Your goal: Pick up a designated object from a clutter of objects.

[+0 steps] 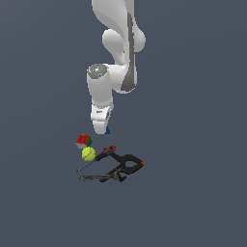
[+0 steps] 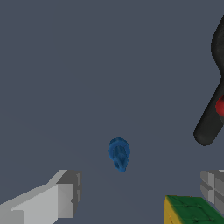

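Just now the spread-open jaws are still above the untouched blue piece (image 2: 118, 154).

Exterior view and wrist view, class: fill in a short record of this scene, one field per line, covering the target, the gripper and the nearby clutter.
target: blue piece, on the floor, not gripped
gripper: gripper open, fingers still above the blue piece
nearest neighbour: red-and-green cube
also nearby: yellow-green ball, black clamp
arm: white arm reaching down from above
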`<state>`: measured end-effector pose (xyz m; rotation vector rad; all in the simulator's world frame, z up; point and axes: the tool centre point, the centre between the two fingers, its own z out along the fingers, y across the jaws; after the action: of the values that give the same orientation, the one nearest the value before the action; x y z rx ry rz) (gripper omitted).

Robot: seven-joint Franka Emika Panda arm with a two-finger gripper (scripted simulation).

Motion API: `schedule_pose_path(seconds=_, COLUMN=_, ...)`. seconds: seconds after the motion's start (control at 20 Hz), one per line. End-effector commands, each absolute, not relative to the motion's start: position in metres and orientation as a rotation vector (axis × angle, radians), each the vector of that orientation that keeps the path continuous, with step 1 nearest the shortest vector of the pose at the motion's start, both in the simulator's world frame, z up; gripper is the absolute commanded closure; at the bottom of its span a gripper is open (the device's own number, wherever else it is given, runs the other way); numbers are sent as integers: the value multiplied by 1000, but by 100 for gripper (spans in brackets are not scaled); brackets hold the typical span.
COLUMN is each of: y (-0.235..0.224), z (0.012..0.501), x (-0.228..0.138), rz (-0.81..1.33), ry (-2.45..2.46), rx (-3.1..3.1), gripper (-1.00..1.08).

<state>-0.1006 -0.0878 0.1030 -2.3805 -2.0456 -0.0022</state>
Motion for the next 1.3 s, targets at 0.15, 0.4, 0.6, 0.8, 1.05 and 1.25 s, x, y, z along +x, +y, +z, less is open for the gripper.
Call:
schedule_pose_path(seconds=0.15, y=-92, z=96, x=-108, rz=-1, ry=-2119, rx=-2318, gripper=-92)
schedule_pose_path(seconds=0.4, y=-93, z=93, x=-112, rz=0, ry=-2148, rx=-2293, gripper=-92)
schedule_pose_path(seconds=0.6, y=-93, z=93, x=-112, rz=0, ry=-2146, rx=-2294, gripper=-92)
schedule_pose_path(seconds=0.8, y=-93, z=87, x=-112, rz=0, ry=-2146, rx=-2294, gripper=-92)
schedule_pose_path(seconds=1.05, y=-93, z=68, x=-113, rz=1, ry=-2148, rx=-2293, gripper=-92)
schedule_pose_path(seconds=1.25, y=-93, z=53, x=-113, rz=1, ry=-2149, rx=-2292, gripper=-92)
